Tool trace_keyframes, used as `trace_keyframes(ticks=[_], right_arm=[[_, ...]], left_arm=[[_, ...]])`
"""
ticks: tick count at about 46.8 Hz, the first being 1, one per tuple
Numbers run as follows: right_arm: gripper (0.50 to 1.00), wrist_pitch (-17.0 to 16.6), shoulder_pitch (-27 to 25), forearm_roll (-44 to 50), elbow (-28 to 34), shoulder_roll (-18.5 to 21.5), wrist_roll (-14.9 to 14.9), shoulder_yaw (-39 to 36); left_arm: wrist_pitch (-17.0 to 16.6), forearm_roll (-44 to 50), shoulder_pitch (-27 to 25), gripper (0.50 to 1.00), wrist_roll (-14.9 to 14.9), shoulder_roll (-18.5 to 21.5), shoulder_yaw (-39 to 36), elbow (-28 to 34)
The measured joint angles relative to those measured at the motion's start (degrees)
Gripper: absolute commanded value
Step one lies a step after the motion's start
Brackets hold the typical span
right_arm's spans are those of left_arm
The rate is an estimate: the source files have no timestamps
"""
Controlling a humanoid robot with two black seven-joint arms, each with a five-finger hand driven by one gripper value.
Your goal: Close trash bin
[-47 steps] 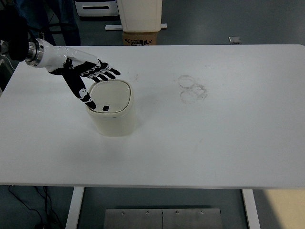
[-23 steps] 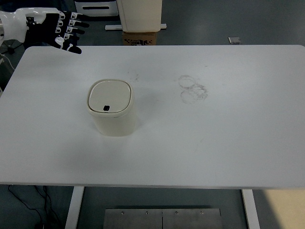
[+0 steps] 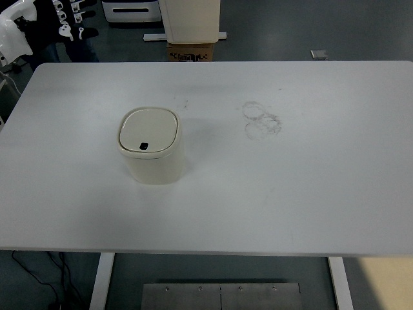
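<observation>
White table [image 3: 310,194]: cream trash bin [image 3: 152,155] standing left of centre, lid shut; faint ring stains [image 3: 261,120] right of it.

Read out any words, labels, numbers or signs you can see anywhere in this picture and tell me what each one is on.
No text can be read.
Cream rounded plastic trash bin: its closed lid has only a small black mark, not lettering.
Brown cardboard box beyond the white table: print too blurred to read.
Table: only faint ring stains, no writing.

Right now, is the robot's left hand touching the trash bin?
No, the left hand is up past the table's far left corner, well apart from the trash bin, whose lid lies flat and closed.
</observation>
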State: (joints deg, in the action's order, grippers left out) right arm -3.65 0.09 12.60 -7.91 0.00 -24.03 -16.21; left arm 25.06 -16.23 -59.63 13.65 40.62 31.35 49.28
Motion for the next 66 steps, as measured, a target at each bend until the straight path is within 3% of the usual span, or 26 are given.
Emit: trace_keyframes(ticks=[8,17,25,39,66], right_arm=[[0.991,0.0,0.0,0.0,0.0,0.0,0.0,0.0],[0.991,0.0,0.0,0.0,0.0,0.0,0.0,0.0],[0.991,0.0,0.0,0.0,0.0,0.0,0.0,0.0],[0.991,0.0,0.0,0.0,0.0,0.0,0.0,0.0],[0.991,-0.3,0.1,-0.2,-0.1,0.0,0.0,-0.4]], left_arm=[[-0.6,9.7,4.4,1.0,0.2,-3.7,3.6,-5.2],[-0.7,20.5,8.5,1.0,4.7,-8.9,4.0,-13.4],[0.0,22.4,9.7,1.0,6.0,-13.3,5.9,-22.1],[1.9,23.8,10.4,1.0,6.0,-19.2,6.4,-31.2],[1.6,27.2,10.9,1.0,3.3,-24.6,6.7,-34.1]])
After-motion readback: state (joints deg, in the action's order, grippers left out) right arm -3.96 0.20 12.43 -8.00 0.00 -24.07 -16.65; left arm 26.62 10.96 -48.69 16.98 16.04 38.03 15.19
